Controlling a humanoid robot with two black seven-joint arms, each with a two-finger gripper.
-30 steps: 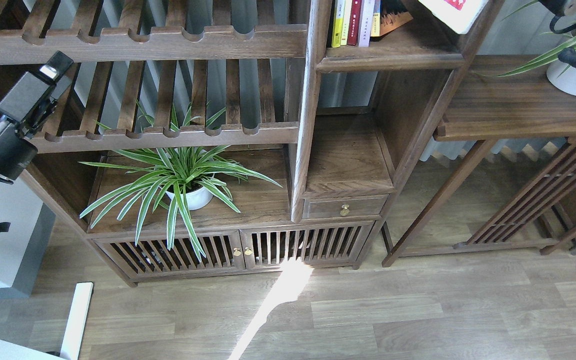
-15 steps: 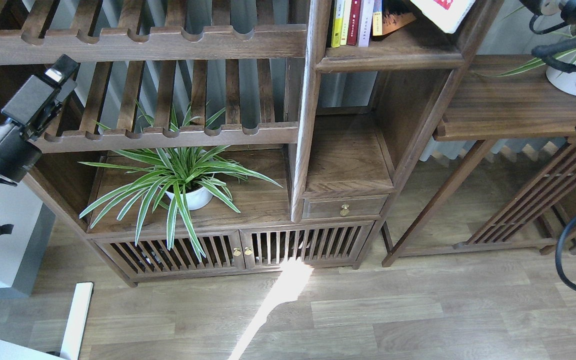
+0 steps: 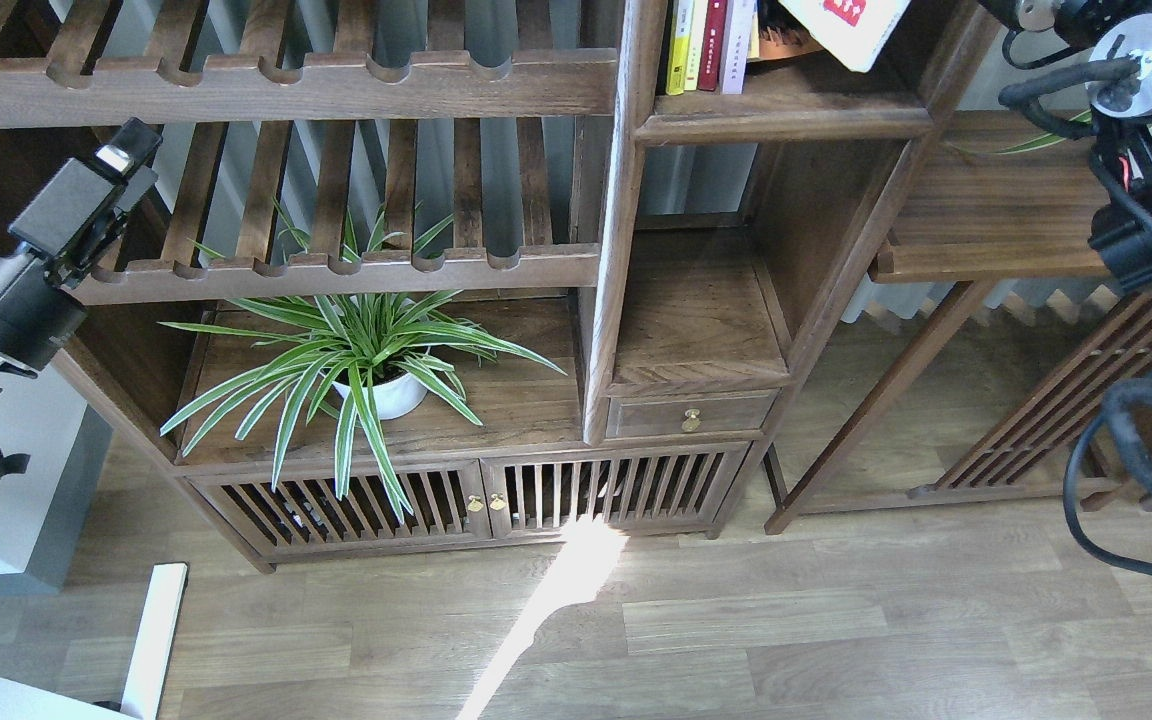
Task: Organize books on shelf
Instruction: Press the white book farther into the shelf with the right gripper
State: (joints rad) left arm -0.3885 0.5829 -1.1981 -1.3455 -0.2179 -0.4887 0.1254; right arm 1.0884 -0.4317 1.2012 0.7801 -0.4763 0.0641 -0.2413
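Since the earlier frames the right arm (image 3: pixel 1151 230) has swung further into view from the right edge, and the thick white book (image 3: pixel 844 28) with the red label has slid leftward and lower across the top of the picture, toward the shelf (image 3: pixel 781 105). The left arm has barely shifted.

The right claw itself lies beyond the top edge, out of sight, so whether it grips the white book cannot be told; the book hangs tilted above the shelf floor without resting flat, which suggests it is being carried in to be stood up. To its left, a row of upright books (image 3: pixel 711 45) stands at the shelf's left side, yellow, red and white spines pressed together, leaving open floor on the right for the newcomer. An orange book (image 3: pixel 794 42) leans to the right of them.

The left claw (image 3: pixel 126 160) hovers well off to the left, in front of the slatted rack (image 3: pixel 336 270), holding nothing; its fingers are too dark to separate, so its state cannot be told. Below and right of it sits a potted plant (image 3: pixel 366 360), uninvolved.
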